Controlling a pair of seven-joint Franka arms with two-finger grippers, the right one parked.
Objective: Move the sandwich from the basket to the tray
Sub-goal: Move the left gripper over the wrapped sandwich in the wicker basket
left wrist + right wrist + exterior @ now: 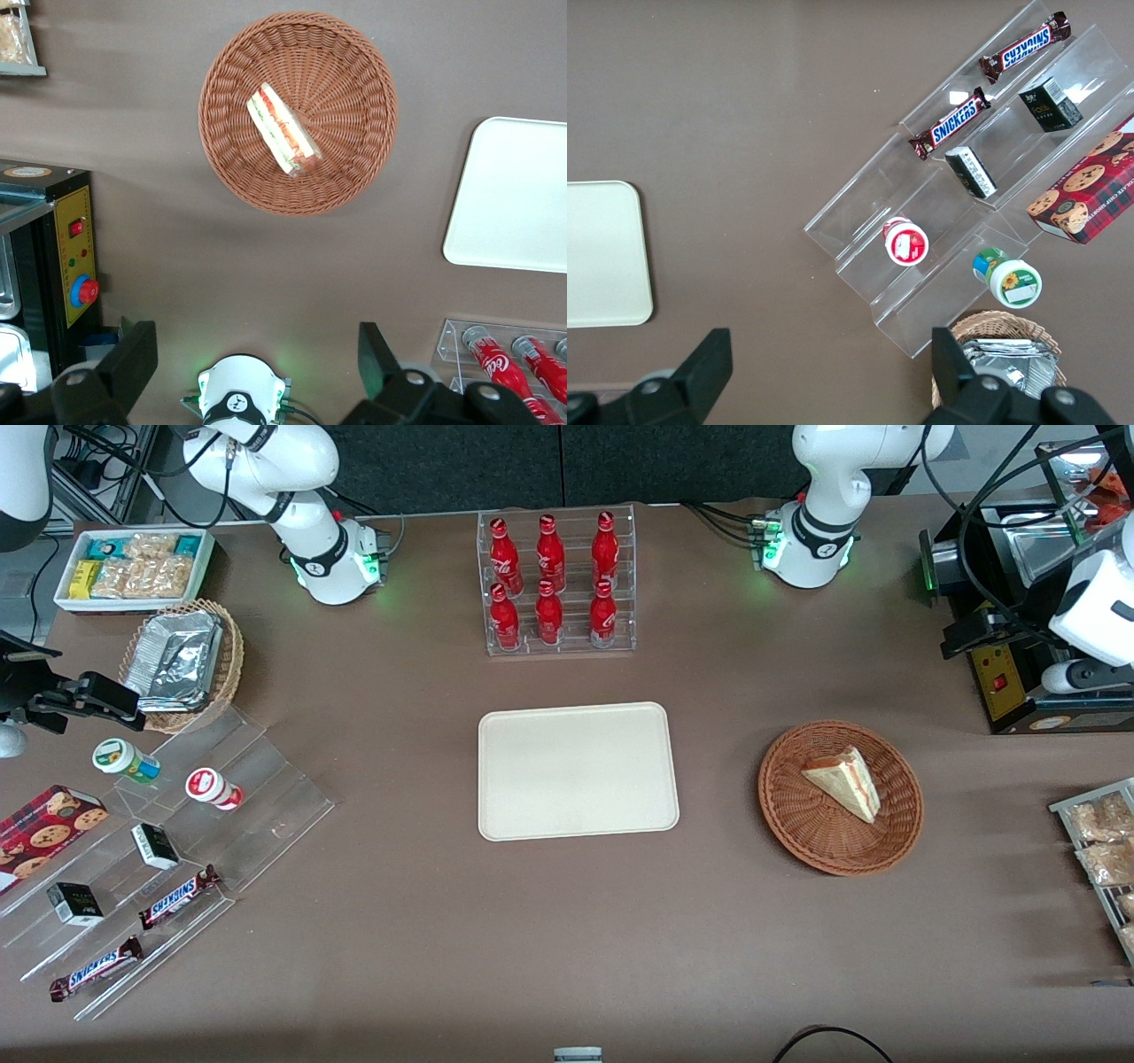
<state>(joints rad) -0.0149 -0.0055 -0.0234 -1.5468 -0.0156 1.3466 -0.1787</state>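
Observation:
The sandwich (846, 779) lies in the round reddish-brown basket (797, 833) on the brown table, toward the working arm's end. The cream tray (576, 771) lies flat beside the basket, at the table's middle, with nothing on it. My left gripper (961, 638) hangs high above the table, farther from the front camera than the basket, by the black machine. In the left wrist view its fingers (133, 354) stand wide apart around nothing, so the gripper (255, 354) is open. That view also shows the sandwich (283, 130) in the basket (354, 168) and a part of the tray (514, 195).
A clear rack of red bottles (558, 584) stands farther from the front camera than the tray. A black machine (1010, 682) and a rack of snack packets (1103, 841) sit at the working arm's end. Clear steps with snacks (177, 841) lie toward the parked arm's end.

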